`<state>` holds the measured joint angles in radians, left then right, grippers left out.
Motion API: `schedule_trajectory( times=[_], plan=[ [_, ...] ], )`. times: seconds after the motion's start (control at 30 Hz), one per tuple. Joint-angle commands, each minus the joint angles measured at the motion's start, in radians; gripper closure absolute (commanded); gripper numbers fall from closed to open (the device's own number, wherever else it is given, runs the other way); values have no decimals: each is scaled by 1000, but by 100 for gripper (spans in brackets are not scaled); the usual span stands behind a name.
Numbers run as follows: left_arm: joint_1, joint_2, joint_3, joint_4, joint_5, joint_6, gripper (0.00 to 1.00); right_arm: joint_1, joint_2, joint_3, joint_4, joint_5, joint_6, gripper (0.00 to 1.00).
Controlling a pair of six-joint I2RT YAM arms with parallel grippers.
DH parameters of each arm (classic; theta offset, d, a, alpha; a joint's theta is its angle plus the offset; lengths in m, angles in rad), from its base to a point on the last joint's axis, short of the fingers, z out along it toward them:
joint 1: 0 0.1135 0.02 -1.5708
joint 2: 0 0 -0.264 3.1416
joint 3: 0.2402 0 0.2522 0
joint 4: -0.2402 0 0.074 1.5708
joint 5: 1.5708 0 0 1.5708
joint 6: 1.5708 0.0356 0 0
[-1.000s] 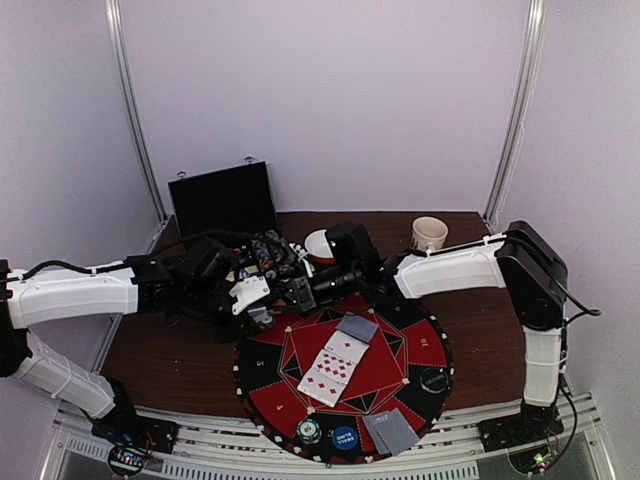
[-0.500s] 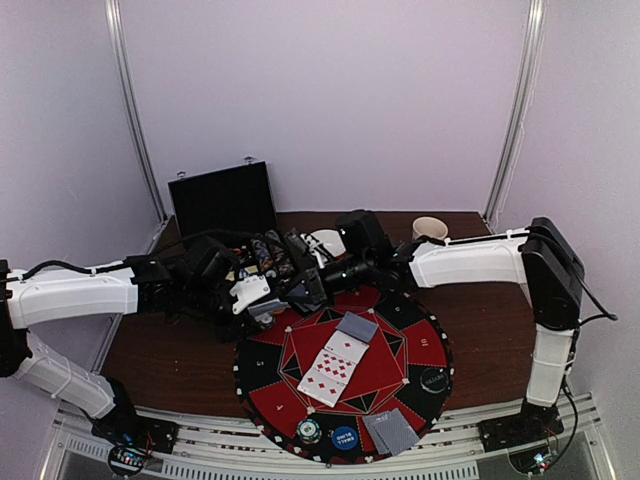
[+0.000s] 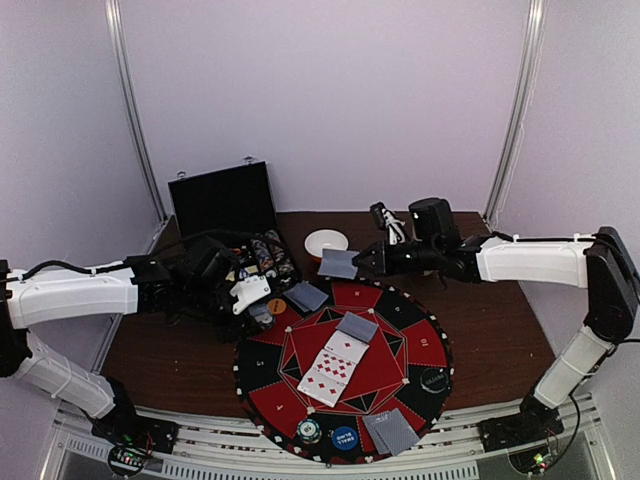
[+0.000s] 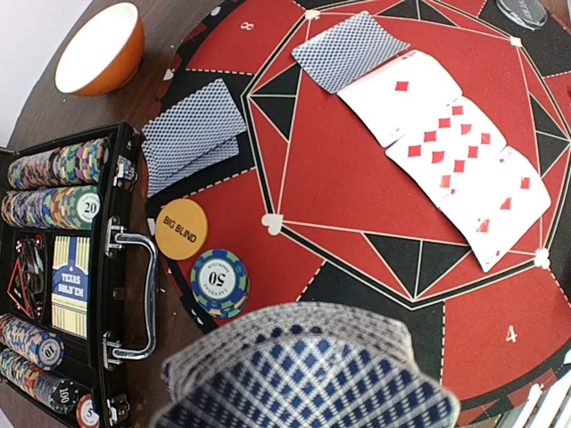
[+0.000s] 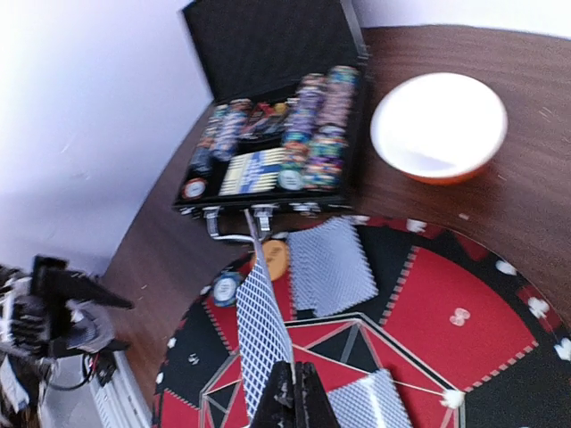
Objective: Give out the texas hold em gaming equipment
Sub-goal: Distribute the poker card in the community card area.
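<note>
My left gripper (image 3: 258, 304) is shut on a fanned deck of blue-backed cards (image 4: 303, 370), which hides its fingers in the left wrist view. My right gripper (image 5: 299, 397) is shut on a single face-down card (image 5: 259, 330) and holds it above the mat's far edge (image 3: 338, 263). On the round red-and-black mat (image 3: 420, 345) lie a face-up row of red-pipped cards (image 3: 335, 368), a face-down card (image 3: 357, 326) and face-down pairs (image 3: 306, 295) (image 3: 390, 432). An orange disc (image 4: 181, 229) and a blue chip (image 4: 219, 282) sit near the left pair.
An open black case (image 3: 222, 200) with rows of chips (image 4: 53, 183) stands at the back left. An orange bowl (image 3: 326, 243) sits behind the mat. A blue disc (image 3: 344, 437) and a pale chip (image 3: 309, 431) lie on the mat's near rim, and a black disc at its right side.
The right arm has drawn back to the right, away from the left gripper's deck, with one card in its jaws. The left arm has stayed put.
</note>
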<state>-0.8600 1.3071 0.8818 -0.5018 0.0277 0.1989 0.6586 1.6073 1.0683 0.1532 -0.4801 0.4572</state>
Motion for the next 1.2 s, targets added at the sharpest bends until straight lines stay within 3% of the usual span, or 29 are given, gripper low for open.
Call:
schedule_trajectory(
  times=[0.0, 0.13, 0.37, 0.57, 0.83, 1.17],
  plan=[
    [-1, -15, 14, 37, 15, 0, 59, -50, -4, -133, 38, 247, 107, 100],
    [-1, -14, 14, 37, 17, 0, 59, -56, 16, -216, 131, 292, 116, 100],
    [-1, -15, 12, 38, 18, 1, 59, -124, 134, -253, 288, 146, 135, 100],
    [-1, -15, 10, 38, 15, 0, 59, -147, 192, -289, 351, 153, 144, 100],
    [-1, -8, 12, 38, 15, 2, 60, -149, 235, -303, 377, 63, 140, 100],
    [-1, -5, 11, 36, 17, 2, 59, -149, 231, -334, 378, 74, 145, 100]
  ],
)
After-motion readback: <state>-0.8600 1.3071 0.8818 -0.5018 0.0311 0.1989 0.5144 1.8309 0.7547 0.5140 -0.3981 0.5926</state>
